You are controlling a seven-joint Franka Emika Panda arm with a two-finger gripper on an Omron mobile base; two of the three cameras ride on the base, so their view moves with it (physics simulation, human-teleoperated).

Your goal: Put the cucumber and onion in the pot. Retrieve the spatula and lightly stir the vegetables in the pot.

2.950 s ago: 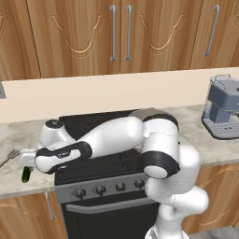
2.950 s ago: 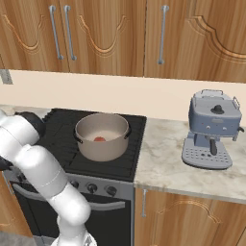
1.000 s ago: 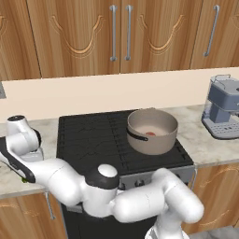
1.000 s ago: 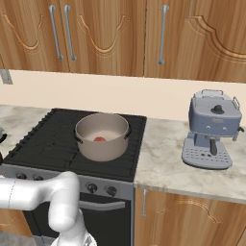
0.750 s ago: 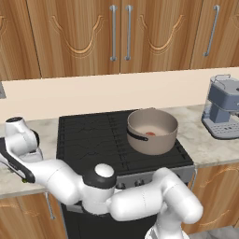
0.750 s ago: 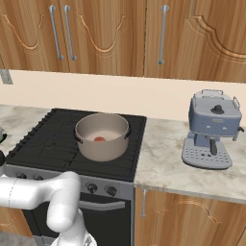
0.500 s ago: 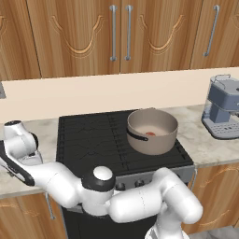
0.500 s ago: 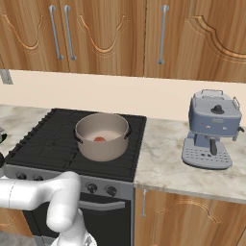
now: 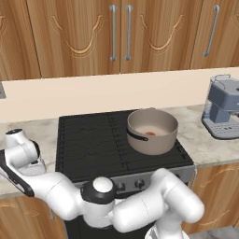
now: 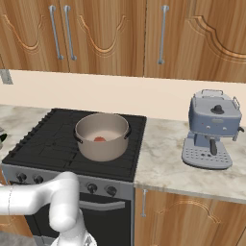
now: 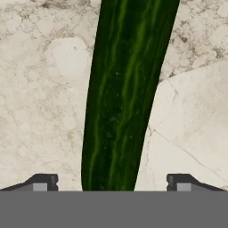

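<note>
I am hanging my gripper (image 11: 109,183) just above the cucumber (image 11: 127,93), which is lying on the marble tabletop (image 11: 40,111) and running from 6 to 12 o'clock in the hand view. My two fingertips are standing wide apart, one on either side of the cucumber, holding nothing. The onion (image 9: 150,134) is sitting inside the pot (image 9: 152,131) on the stove (image 9: 93,140), well apart to my right. I judge I am on the step of picking up the cucumber. The next move calls for lowering until the fingers straddle it, then closing across its slim width before lifting toward the pot.
</note>
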